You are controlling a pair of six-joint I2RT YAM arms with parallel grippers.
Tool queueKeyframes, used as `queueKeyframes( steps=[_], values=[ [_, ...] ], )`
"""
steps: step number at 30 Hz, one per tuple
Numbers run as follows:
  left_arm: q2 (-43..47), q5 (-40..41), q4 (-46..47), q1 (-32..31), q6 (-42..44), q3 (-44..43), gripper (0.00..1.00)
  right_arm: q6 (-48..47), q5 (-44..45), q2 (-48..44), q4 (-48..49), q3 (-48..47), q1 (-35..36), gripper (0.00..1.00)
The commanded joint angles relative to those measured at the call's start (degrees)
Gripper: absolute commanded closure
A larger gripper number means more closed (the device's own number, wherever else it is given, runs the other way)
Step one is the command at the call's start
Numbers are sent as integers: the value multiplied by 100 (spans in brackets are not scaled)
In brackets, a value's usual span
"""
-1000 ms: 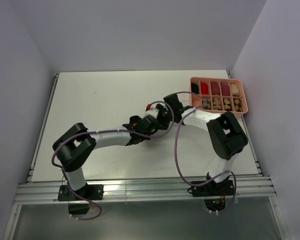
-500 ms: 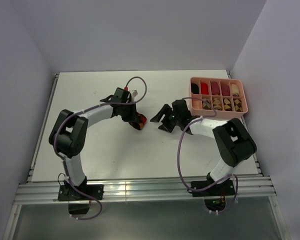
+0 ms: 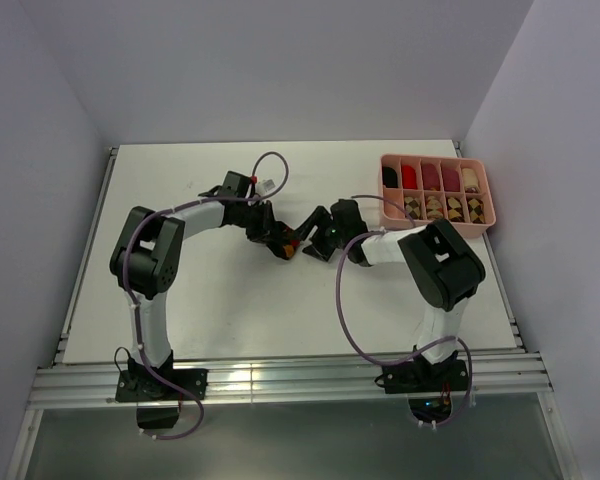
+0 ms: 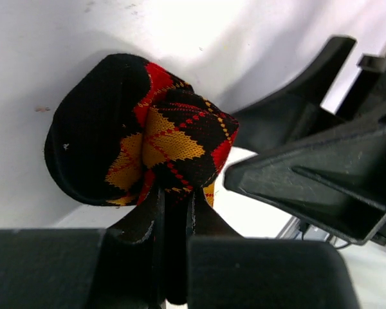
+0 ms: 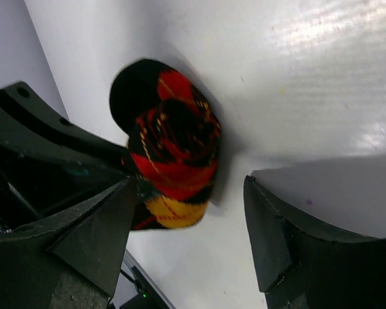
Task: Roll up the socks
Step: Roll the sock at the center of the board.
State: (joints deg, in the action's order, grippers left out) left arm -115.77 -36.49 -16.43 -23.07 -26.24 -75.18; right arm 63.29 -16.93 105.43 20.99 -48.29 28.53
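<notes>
- L gripper (image 4: 175,197): fingers pressed together, pinching a fold of the black-red-orange argyle sock (image 4: 148,151). Fabric is squeezed thin in the slot between the two black pads.
- The sock is bunched into a rough ball. Plain black toe/heel part sits on the L-wrist view's left; red, orange and yellow diamonds face the cam.
- The sock sits low at the white table (image 3: 180,190), casting a shadow right beside it. Can't tell if it rests on the surface or hangs just off it.
- Top view: the sock is near mid-table, a bit left of centre, between the two gripper tips and well apart from the pink tray (image 3: 442,227).
- R gripper (image 5: 188,187): spread wide, holding nothing. One finger is on either side of the sock's lower end and not touching it, as far as the R-wrist view shows.
- R gripper tips point toward the L gripper. The two tools are nearly nose to nose, w/ the sock between them.
- One R finger fills the right of the L-wrist view, just beside the sock.
- The tray is at the table's far-right corner, split into 2 rows of compartments.
- Far row: plain rolls (image 3: 440,177), i.e. black, red, pinks, cream.
- Near row: brown-cream argyle rolls (image 3: 443,208), one per compartment except the leftmost, which is empty; details too small to read.
</notes>
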Motion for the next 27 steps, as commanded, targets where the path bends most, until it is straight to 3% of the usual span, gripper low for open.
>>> queueKeyframes(
  steps=[1, 10, 12, 16, 17, 19, 20, 23, 27],
  values=[
    [-201, -183, -72, -40, 22, 179, 89, 43, 312, 197, 160, -215, 29, 26],
    [-174, -851, 789, -40, -338, 469, 88, -79, 32, 593, -122, -594, 100, 33],
    [-183, -1009, 956, -40, -487, 539, 88, -132, -64, 619, -183, -585, 126, 40],
    [-166, -1158, 1448, -40, -707, 723, 87, -220, -188, 567, -314, -436, 126, 65],
    [-157, -1211, 1536, -40, -751, 811, 83, -325, -205, 567, -428, -470, 117, 83],
    [-17, -1168, 1607, -40, -883, 951, 76, -474, -145, 523, -857, -532, 126, 97],
    [62, -1080, 1842, -40, -892, 1118, 66, -640, -101, 471, -1008, -602, 126, 100],
    [545, -519, 1810, -40, -857, 1452, 52, -913, 23, 347, -1544, -707, 126, 100],
    [1615, 719, 1660, -83, -699, 1909, 41, -1204, 181, 154, -2299, -962, 126, 100]
  ],
)
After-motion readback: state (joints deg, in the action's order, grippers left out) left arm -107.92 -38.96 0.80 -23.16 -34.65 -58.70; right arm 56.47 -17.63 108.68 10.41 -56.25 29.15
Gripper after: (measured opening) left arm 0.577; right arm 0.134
